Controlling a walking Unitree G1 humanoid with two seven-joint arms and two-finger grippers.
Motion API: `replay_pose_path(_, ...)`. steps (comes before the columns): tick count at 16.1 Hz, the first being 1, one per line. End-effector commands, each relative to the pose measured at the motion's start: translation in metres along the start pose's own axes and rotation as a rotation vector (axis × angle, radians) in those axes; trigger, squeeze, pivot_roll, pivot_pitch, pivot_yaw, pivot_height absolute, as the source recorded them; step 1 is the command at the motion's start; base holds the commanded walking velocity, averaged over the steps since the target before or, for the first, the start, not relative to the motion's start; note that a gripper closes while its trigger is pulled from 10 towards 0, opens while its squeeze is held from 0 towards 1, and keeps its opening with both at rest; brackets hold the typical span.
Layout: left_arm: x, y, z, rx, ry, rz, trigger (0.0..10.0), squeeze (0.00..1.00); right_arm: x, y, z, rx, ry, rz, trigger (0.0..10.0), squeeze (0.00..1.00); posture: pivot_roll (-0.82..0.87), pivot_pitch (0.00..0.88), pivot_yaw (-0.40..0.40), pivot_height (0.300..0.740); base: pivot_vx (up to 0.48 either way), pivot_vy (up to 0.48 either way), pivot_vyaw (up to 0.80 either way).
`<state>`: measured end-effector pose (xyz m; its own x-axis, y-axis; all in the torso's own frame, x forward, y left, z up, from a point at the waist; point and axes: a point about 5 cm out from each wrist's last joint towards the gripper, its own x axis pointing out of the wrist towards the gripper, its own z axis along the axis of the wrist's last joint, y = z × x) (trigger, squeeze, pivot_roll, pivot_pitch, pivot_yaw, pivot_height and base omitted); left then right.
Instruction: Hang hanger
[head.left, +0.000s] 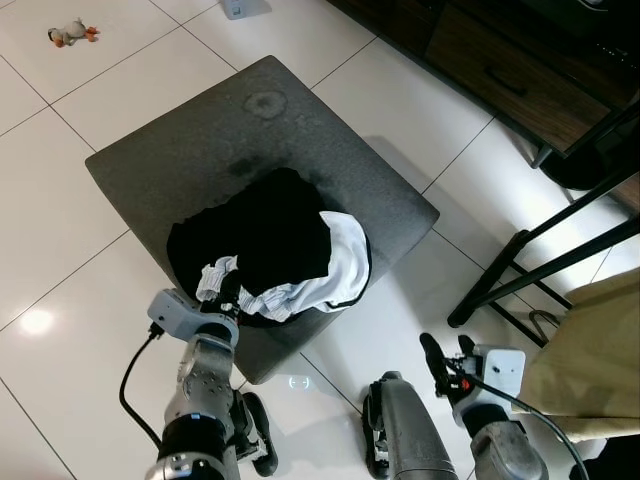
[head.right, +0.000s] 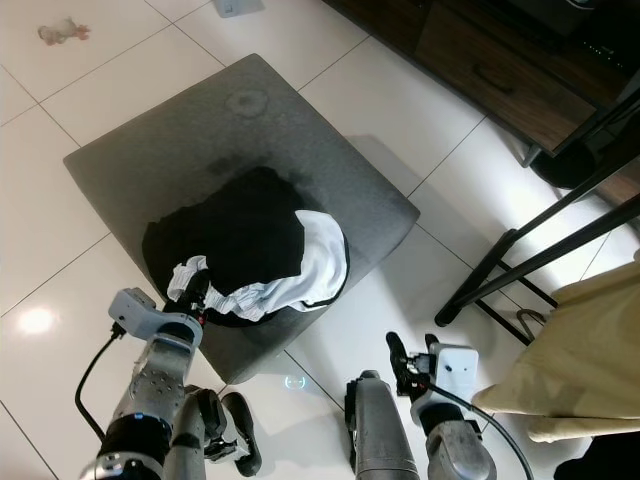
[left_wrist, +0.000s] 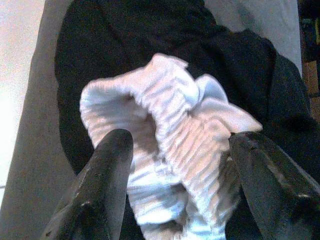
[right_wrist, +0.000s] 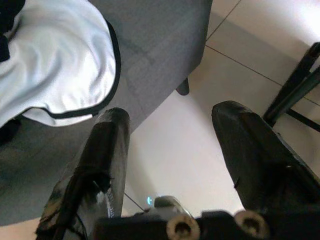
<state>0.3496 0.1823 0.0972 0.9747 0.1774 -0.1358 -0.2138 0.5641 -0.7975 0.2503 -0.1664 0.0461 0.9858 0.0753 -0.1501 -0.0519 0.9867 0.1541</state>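
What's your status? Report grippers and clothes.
Left gripper open around white ribbed fabric. Right gripper open, idle over floor. Clothes pile on grey ottoman.

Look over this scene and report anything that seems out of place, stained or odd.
The grey ottoman carries a ring-shaped mark near its far edge and a darker blotch beside the heap of black and white clothes. A small toy animal lies stray on the tiled floor. No hanger can be made out.
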Motion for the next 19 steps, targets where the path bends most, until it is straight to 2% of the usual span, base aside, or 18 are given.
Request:
replay_pose_path(1,-0.002,0.013,-0.005,-0.010,0.017,0.045,10.0,0.00,-0.010,-0.006,-0.008,0.012,0.039,-0.026,10.0,0.00,-0.26,0.585,-0.149,0.626,0.000,0.000,0.00)
replay_pose_path(7,0.009,0.009,0.002,-0.039,0.017,0.030,10.0,0.00,-0.019,-0.010,-0.006,-0.015,0.048,-0.024,10.0,0.00,-0.28,0.599,-0.163,0.626,0.000,0.000,0.00)
replay_pose_path(9,0.013,0.005,0.004,-0.089,0.018,0.023,10.0,0.00,-0.020,-0.010,-0.005,-0.026,0.051,-0.019,10.0,0.00,-0.29,0.600,-0.167,0.626,0.000,0.000,0.00)
replay_pose_path(11,0.019,-0.004,0.007,-0.187,0.018,0.010,10.0,0.00,-0.020,-0.009,-0.004,-0.031,0.049,-0.017,10.0,0.00,-0.29,0.599,-0.169,0.626,0.000,0.000,0.00)
replay_pose_path(12,0.019,-0.005,0.006,-0.192,0.020,0.010,10.0,0.00,-0.020,-0.009,-0.004,-0.032,0.050,-0.017,10.0,0.00,-0.29,0.598,-0.170,0.626,0.000,0.000,0.00)
replay_pose_path(13,0.020,-0.005,0.004,-0.220,0.032,0.017,0.0,0.00,-0.019,-0.008,-0.002,-0.037,0.050,-0.013,10.0,0.00,-0.30,0.596,-0.170,0.626,0.000,0.000,0.00)
replay_pose_path(19,0.016,0.011,-0.002,-0.313,0.074,0.082,0.0,0.00,-0.016,-0.007,-0.001,-0.048,0.061,-0.015,10.0,0.00,-0.29,0.589,-0.166,0.626,0.000,0.000,0.00)
